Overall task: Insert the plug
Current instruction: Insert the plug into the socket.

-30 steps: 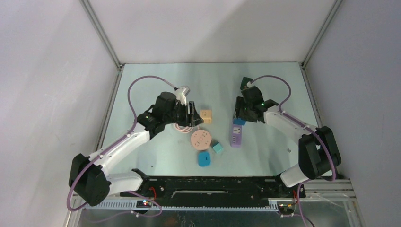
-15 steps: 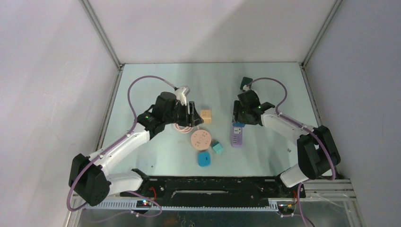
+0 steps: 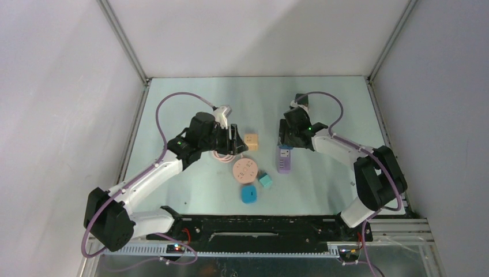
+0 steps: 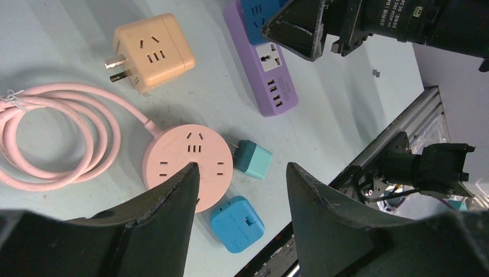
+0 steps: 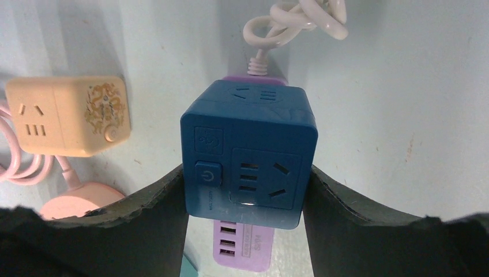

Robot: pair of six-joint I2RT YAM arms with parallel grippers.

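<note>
The blue plug [image 5: 248,156] was squeezed by the right gripper [image 5: 245,184], mid-frame, on the purple strip [image 5: 242,251]. Both were dragged up-left, so it seemed plugged in. The left gripper [image 4: 242,168] was held open.

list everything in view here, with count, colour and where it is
power strip: 1, purple, right of centre on the table
cube adapter: 1, dark blue, on the power strip's far end
white cord: 1, white, bundled beyond the power strip
beige cube adapter: 1, beige, centre, prongs out
round socket: 1, pink, centre
pink cord: 1, pink, coiled left of the round socket
teal adapter: 1, teal, beside the round socket
small blue adapter: 1, blue, near edge
table: 1, pale green
left gripper: 1, black, open above the round socket
right gripper: 1, black, shut on the cube adapter
</note>
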